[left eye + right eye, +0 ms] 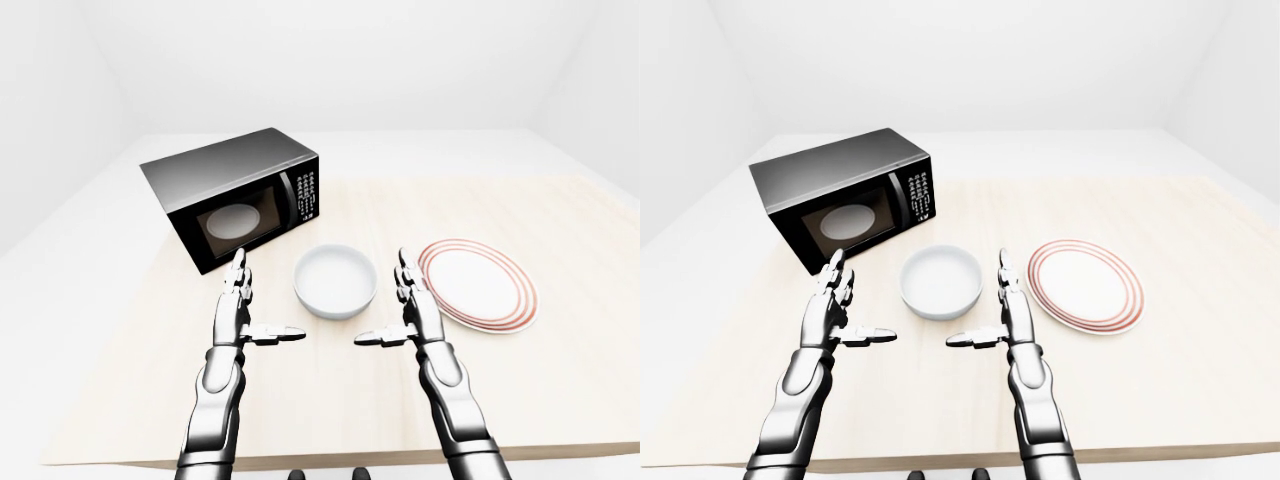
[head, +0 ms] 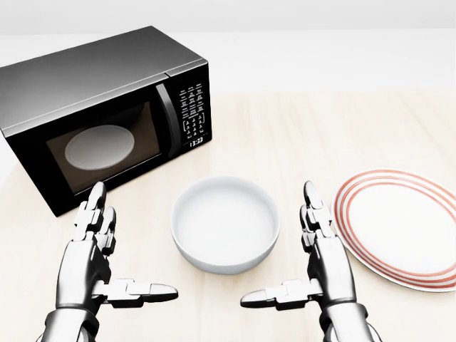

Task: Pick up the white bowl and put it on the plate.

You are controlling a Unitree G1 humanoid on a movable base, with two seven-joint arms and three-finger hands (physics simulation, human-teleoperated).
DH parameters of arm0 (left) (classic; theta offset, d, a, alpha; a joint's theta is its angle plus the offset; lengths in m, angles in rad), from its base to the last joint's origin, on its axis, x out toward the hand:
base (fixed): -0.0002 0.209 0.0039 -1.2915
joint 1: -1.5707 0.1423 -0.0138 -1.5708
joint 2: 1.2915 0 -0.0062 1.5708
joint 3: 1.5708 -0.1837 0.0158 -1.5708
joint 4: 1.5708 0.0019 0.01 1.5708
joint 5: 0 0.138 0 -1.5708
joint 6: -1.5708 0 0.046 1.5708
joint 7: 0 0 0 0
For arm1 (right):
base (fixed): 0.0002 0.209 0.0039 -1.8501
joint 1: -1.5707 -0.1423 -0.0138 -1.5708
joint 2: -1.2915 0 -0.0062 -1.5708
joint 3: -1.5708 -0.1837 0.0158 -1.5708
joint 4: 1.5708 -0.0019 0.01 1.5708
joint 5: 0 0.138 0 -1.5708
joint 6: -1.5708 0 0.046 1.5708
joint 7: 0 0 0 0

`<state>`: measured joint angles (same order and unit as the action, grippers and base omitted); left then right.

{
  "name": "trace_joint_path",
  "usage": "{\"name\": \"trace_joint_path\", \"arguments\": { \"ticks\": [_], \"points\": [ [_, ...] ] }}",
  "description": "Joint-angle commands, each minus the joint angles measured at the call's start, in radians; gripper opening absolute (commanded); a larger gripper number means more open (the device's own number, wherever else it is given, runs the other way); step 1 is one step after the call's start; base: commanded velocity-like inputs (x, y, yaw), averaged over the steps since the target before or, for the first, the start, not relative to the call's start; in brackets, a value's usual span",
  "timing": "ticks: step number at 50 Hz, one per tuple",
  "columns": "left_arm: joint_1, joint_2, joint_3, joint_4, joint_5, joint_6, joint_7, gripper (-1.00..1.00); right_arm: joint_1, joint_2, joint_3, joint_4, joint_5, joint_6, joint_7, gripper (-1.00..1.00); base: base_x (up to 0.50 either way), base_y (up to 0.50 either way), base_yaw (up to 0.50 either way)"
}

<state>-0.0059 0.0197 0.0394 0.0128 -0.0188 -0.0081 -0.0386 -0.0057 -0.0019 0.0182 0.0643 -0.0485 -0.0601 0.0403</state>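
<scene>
Left hand: we are seeing the left hand (image 2: 100, 260) spread wide, its fingers (image 2: 94, 214) stretched straight toward the top of the head view and its thumb jutting sideways toward the other hand; it is holding nothing and touching nothing.
Right hand: we are seeing the right hand (image 2: 313, 263) spread the same way, its fingers (image 2: 313, 210) pointing up the view and its thumb aimed back at the left hand; it too is gripping nothing.
White bowl: we are finding the white bowl (image 2: 225, 224) sitting upright on the wooden table (image 2: 299, 135), between the two hands and just above their thumbs in the head view. Neither hand is touching it; it is lying a little nearer the right hand's fingers than the left's.
Plate: we are seeing the plate (image 2: 406, 226), white with red rings, lying flat on the table just right of the right hand, its rim near that hand's fingers but apart from them, and carrying nothing.
Microwave: we are noting the black microwave (image 2: 100, 114) standing above the left hand's fingertips, door closed, a pale round turntable showing through the glass.
</scene>
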Motion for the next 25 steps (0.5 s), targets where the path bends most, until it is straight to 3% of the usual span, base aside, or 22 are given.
{"name": "trace_joint_path", "arguments": {
  "ticks": [1, 9, 15, 18, 22, 25],
  "points": [
    [0.000, 0.000, 0.000, 0.000, 0.000, 0.000, 0.000, 1.00, -0.003, 0.001, 0.006, 0.021, -0.024, -0.012, -0.010, 1.00, 0.00, 0.00, 0.00],
    [0.000, 0.000, 0.000, 0.000, 0.000, 0.000, 0.000, 1.00, -0.006, -0.007, 0.008, -0.002, -0.072, 0.016, -0.028, 1.00, 0.00, 0.00, 0.00],
    [0.000, 0.000, 0.000, 0.000, 0.000, 0.000, 0.000, 1.00, -0.007, -0.020, 0.014, -0.061, -0.173, 0.085, -0.044, 1.00, 0.00, 0.00, 0.00],
    [0.000, 0.000, 0.000, 0.000, 0.000, 0.000, 0.000, 1.00, -0.011, -0.025, 0.022, -0.058, -0.242, 0.098, -0.055, 1.00, 0.00, 0.00, 0.00],
    [0.000, 0.000, 0.000, 0.000, 0.000, 0.000, 0.000, 1.00, -0.017, -0.030, 0.036, -0.034, -0.343, 0.092, -0.075, 1.00, 0.00, 0.00, 0.00],
    [0.000, 0.000, 0.000, 0.000, 0.000, 0.000, 0.000, 1.00, -0.020, -0.028, 0.047, -0.048, -0.403, 0.116, -0.066, 1.00, 0.00, 0.00, 0.00]
  ]
}}
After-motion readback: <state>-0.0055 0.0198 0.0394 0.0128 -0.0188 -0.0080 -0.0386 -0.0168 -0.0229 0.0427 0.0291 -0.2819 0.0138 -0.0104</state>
